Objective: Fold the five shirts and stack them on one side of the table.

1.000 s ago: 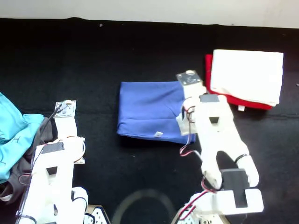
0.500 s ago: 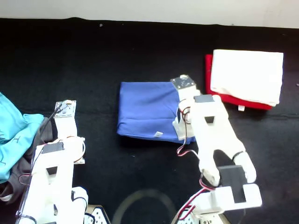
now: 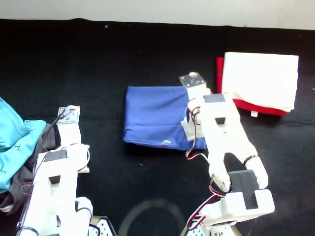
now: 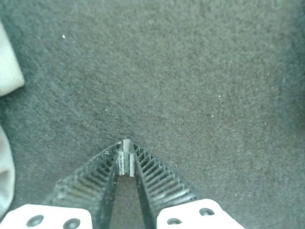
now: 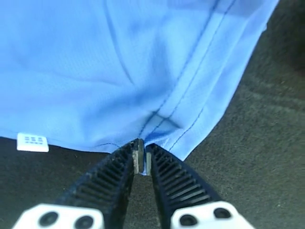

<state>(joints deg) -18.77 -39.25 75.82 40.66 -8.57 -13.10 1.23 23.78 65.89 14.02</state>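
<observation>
A folded blue shirt (image 3: 155, 117) lies in the middle of the black table (image 3: 98, 59). My right gripper (image 5: 141, 161) is shut on the blue shirt (image 5: 119, 62), pinching its near hem close to the right corner, where creases run to the tips. In the high view my right gripper (image 3: 193, 140) sits under its own arm at that corner. A folded white shirt (image 3: 260, 78) lies on a folded red shirt (image 3: 220, 73) at the back right. My left gripper (image 4: 126, 162) is shut, holding nothing, over bare table; in the high view my left gripper (image 3: 69, 115) is near the left side.
A crumpled teal shirt (image 3: 12, 140) lies over a dark grey shirt (image 3: 15, 194) at the table's left edge, beside my left arm. A pale cloth edge (image 4: 7, 71) shows in the left wrist view. A white wall (image 3: 157, 10) runs behind the table.
My right arm has shifted left over the blue shirt's right edge. The shirts have kept their places and the left arm has not moved.
</observation>
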